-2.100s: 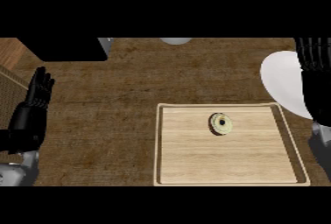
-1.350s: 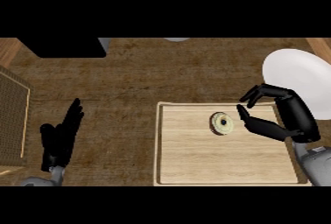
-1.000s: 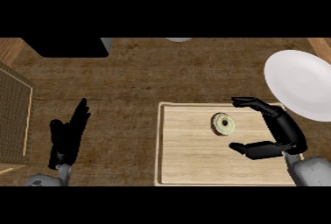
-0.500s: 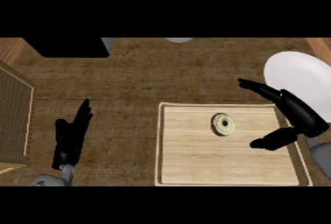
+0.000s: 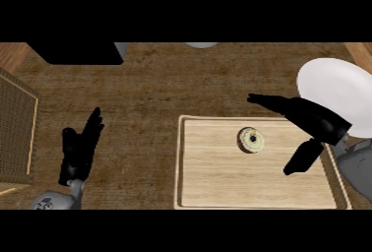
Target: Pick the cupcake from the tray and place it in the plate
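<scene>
A small round cupcake (image 5: 251,140), pale with a dark centre, lies on the light wooden tray (image 5: 218,182) at the lower right. The white plate (image 5: 336,91) sits behind the tray at the right edge. My right hand (image 5: 314,121) hovers over the tray's right side, open, with its fingers stretched left above the cupcake and its thumb pointing down to the right of it; nothing is held. My left hand (image 5: 78,147) rests open at the lower left, fingers pointing up.
A woven mat or basket (image 5: 15,133) lies at the left edge. A black box (image 5: 73,51) stands at the back left, and a pale round object (image 5: 201,45) shows at the back centre. Brown countertop (image 5: 167,83) spans the middle.
My right hand has come in from the right edge, reached toward the cupcake, then spread wide. The left hand moved inward. The cupcake has not moved.
</scene>
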Robot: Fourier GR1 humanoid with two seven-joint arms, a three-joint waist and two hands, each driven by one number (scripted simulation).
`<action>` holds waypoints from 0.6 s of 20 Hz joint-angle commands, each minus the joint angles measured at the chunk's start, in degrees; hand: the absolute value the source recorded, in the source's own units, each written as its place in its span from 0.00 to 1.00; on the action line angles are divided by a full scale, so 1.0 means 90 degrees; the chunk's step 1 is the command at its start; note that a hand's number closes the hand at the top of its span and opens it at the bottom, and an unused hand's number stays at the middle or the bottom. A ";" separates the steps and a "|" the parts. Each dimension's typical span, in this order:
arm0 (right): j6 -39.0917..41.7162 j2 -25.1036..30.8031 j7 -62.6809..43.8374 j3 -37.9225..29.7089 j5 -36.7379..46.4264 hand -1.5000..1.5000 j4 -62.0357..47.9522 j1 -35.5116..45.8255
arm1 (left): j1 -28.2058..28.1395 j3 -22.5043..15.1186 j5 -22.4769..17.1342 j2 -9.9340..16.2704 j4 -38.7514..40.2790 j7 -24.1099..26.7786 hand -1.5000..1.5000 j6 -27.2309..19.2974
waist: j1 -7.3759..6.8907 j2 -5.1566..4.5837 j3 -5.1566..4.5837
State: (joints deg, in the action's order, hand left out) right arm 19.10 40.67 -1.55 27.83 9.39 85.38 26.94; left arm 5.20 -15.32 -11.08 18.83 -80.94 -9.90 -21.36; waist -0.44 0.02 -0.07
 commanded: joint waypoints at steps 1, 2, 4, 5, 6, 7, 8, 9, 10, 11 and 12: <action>0.0663 -0.0264 -0.0538 0.0048 0.0199 0.00 -0.0123 0.0214 | -0.0011 -0.0094 0.0171 -0.0196 -0.0245 -0.0319 0.50 -0.0093 | 0.0008 0.0000 0.0006; 0.0322 -0.0619 -0.0609 0.0262 0.0564 0.00 -0.0081 0.0003 | -0.0499 0.0043 0.0159 0.0056 -0.0386 0.0159 0.50 0.0127 | -0.0011 0.0003 0.0006; 0.0590 -0.0739 -0.0554 0.0197 0.0755 0.00 -0.0405 0.0120 | -0.0138 0.0275 0.0145 0.0059 0.0097 0.0073 0.50 0.0295 | 0.0009 -0.0009 0.0006; 0.0842 -0.0977 -0.1193 -0.0007 0.0542 0.00 0.0053 0.0209 | -0.0272 0.0090 0.0281 -0.0168 -0.0290 -0.0105 0.50 0.0116 | 0.0020 0.0003 0.0006; 0.0808 -0.1125 -0.0958 -0.0012 0.0852 0.00 -0.0390 0.0316 | -0.0454 0.0144 0.0332 -0.0099 -0.0493 -0.0168 0.50 0.0089 | -0.0003 -0.0001 0.0007; 0.0997 -0.1068 -0.0518 -0.0316 0.0916 0.00 -0.0720 0.0344 | -0.0285 0.0147 0.0462 -0.0200 -0.0476 -0.0372 0.50 0.0047 | 0.0008 -0.0004 0.0008; 0.0950 -0.0792 -0.0429 -0.0291 0.1092 0.00 -0.0143 -0.0207 | -0.0460 0.0139 0.0437 -0.0352 -0.0351 0.0031 0.50 0.0163 | 0.0039 0.0002 0.0007; 0.0953 -0.0895 0.0048 -0.0385 0.1264 0.00 -0.0839 -0.0016 | -0.0323 0.0295 0.0391 -0.0310 -0.0149 0.0103 0.50 0.0301 | 0.0022 -0.0007 0.0008; 0.1059 -0.1301 -0.0595 -0.0312 0.1352 0.00 -0.0441 0.0047 | -0.0324 0.0399 0.0344 -0.0357 0.0013 0.0220 0.50 0.0455 | 0.0028 -0.0003 0.0006; 0.1120 -0.1187 -0.0285 -0.0410 0.1392 0.00 -0.0608 -0.0042 | -0.0183 0.0547 0.0368 -0.0381 0.0417 0.0276 0.50 0.0446 | 0.0037 -0.0006 0.0006; 0.0904 -0.1163 0.0391 -0.0496 0.1570 0.00 -0.1287 0.0122 | 0.0162 0.0299 0.0602 -0.0673 0.0518 0.0194 0.50 0.0222 | 0.0029 -0.0016 0.0008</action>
State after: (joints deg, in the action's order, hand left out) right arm 27.19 31.66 -3.82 25.18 19.82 79.79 27.45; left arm 3.51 -12.73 -7.61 15.76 -80.43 -9.06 -19.02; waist -0.24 -0.02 -0.01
